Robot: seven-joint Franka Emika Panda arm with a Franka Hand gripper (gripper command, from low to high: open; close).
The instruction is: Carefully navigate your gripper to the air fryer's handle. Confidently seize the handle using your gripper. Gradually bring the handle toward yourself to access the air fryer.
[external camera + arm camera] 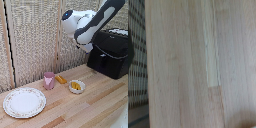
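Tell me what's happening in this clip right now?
A white and black robot arm hangs beside the air fryer over the wooden table, not yet at the handle. Its gripper is hidden; the wrist view shows mostly tabletop. The drawer looks closed. A pink cup, plate and small bowl sit untouched.

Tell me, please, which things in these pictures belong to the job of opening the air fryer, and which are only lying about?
For the job:
air fryer
handle
robot arm (its gripper is not clearly visible)

Only lying about:
pink cup
plate
small bowl
orange item beside the cup
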